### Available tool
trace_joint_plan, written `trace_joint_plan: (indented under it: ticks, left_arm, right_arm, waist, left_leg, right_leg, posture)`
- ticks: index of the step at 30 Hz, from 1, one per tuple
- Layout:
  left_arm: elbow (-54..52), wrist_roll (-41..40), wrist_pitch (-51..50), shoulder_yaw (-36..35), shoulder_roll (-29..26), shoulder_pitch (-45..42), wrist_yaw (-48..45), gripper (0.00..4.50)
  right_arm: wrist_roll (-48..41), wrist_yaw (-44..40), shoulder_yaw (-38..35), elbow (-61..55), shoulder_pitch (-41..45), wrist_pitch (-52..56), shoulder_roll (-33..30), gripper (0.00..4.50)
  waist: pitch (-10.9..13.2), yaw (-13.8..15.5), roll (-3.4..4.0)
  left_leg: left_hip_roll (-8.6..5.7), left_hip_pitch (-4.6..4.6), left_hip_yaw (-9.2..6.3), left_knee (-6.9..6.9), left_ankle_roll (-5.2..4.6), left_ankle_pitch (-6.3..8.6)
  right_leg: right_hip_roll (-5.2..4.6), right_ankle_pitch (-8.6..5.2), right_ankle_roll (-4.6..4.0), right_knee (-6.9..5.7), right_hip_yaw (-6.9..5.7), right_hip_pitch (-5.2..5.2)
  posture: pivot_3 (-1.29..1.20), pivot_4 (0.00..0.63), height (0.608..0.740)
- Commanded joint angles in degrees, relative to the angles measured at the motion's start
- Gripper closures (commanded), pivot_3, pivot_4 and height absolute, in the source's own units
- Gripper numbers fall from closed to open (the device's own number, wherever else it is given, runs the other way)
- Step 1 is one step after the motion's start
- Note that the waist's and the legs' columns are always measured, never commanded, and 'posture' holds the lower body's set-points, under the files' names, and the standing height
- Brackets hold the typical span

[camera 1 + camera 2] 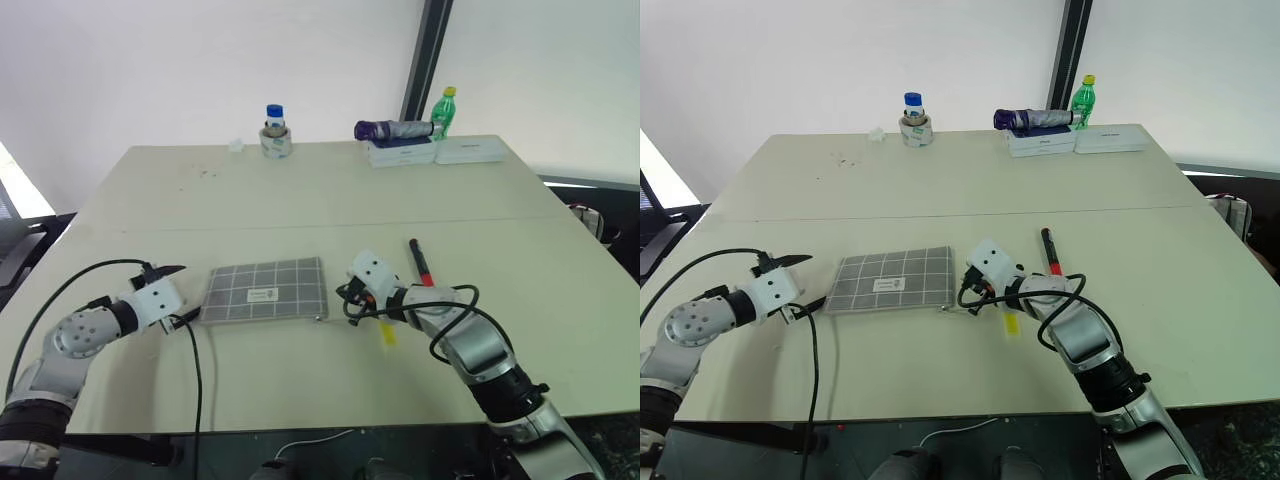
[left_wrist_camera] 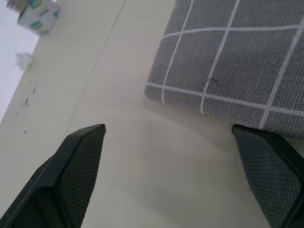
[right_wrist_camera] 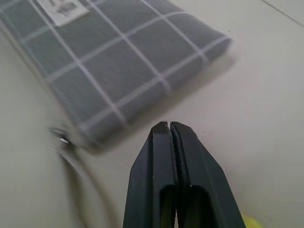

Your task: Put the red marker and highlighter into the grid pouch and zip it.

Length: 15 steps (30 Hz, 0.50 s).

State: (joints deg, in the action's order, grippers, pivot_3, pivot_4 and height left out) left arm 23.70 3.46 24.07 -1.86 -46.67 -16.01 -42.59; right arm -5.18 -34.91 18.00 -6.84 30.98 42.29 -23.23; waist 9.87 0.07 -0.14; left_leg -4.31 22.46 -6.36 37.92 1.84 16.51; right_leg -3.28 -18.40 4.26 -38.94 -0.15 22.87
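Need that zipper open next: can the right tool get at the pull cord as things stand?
Probably yes: the right tool, shut and empty, hovers just beside the pull cord at the grid pouch corner, with bare table between them.

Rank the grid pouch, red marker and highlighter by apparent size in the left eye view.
1. grid pouch, clearly largest.
2. red marker.
3. highlighter, though the right arm covers part of it, so its rank below the marker is unsure.

Flat grid pouch (image 1: 265, 290), red marker (image 1: 420, 262), highlighter (image 1: 387, 334) apart.
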Motion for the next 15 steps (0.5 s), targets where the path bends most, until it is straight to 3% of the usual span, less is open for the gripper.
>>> trace_joint_plan:
  ticks: [1, 8, 15]
  left_arm:
    - [-4.38, -2.44, 0.33, 1.02, 0.57, 1.88, -3.0, 0.0]
    - [-13.66, -4.52, -3.34, 1.39, 0.7, 7.81, -5.31, 0.0]
    - [-16.3, -4.37, -5.0, 0.71, 0.62, 10.71, -4.8, 0.0]
  right_arm:
    - [1.27, 0.86, 0.39, -0.34, 1.58, -0.32, 0.79, 4.42]
    - [3.33, 1.25, 1.09, 2.21, 2.85, -2.33, 0.99, 4.42]
    - [2.47, -0.29, -1.4, 2.52, 6.13, -2.45, 0.6, 4.42]
  waist:
    - [0.0, -0.07, 0.0]
    - [0.0, -0.9, 0.0]
    - [-0.01, -0.92, 0.0]
  left_leg:
    - [0.0, 0.0, 0.0, 0.0, 0.0, 0.0]
    - [0.0, -0.01, -0.01, 0.0, 0.0, 0.0]
    - [0.0, -0.03, -0.01, 0.0, -0.02, 0.01]
  right_leg:
    - [0.0, 0.0, 0.0, -0.02, 0.0, 0.0]
    - [0.0, 0.0, 0.0, -0.06, 0.0, 0.02]
    - [0.01, 0.0, 0.0, -0.11, 0.01, 0.04]
  posture:
    - [0.0, 0.15, 0.74]
    - [0.0, 0.15, 0.74]
    - [0.0, 0.15, 0.74]
